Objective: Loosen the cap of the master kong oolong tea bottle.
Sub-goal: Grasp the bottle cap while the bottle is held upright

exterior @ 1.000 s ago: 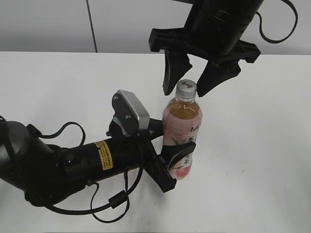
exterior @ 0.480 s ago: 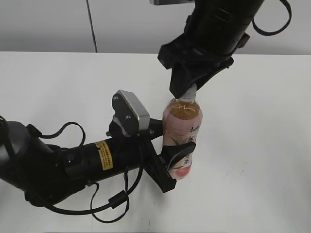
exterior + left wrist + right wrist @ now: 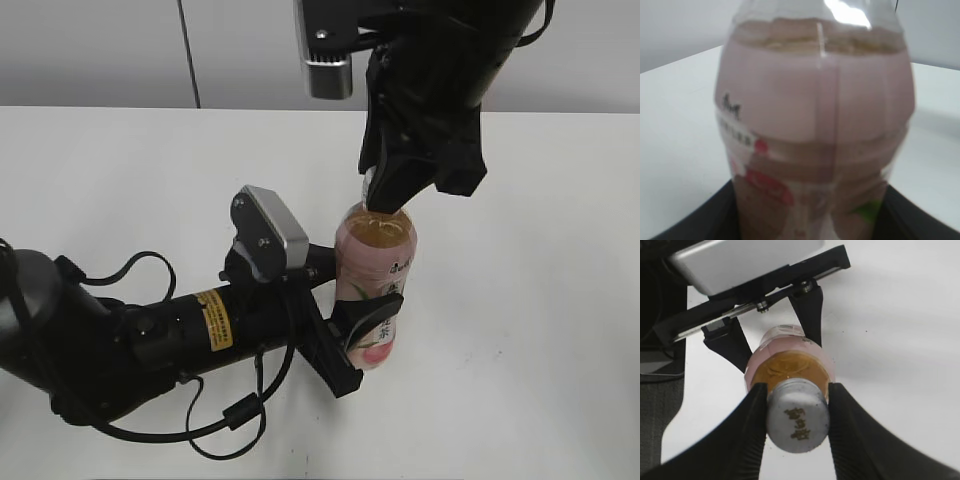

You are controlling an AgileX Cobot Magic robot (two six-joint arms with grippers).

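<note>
The master kong oolong tea bottle (image 3: 375, 270) stands upright on the white table, amber tea above a pale pink label. My left gripper (image 3: 355, 345) is shut on its lower body; in the left wrist view the bottle (image 3: 815, 130) fills the frame between the dark fingers (image 3: 695, 220). From above, my right gripper (image 3: 385, 195) has come down over the bottle's top. Its two black fingers (image 3: 750, 415) press both sides of the white cap (image 3: 797, 416), which bears a small dark mark. In the exterior view the cap is almost wholly hidden behind that gripper.
The left arm (image 3: 150, 335) lies low across the table's front left with a looping cable (image 3: 235, 415). The white table (image 3: 530, 330) shows bare surface right of the bottle. A grey wall (image 3: 100, 50) stands behind the table.
My right gripper turned and closed its fingers onto the cap. The left gripper and the bottle stayed still.
</note>
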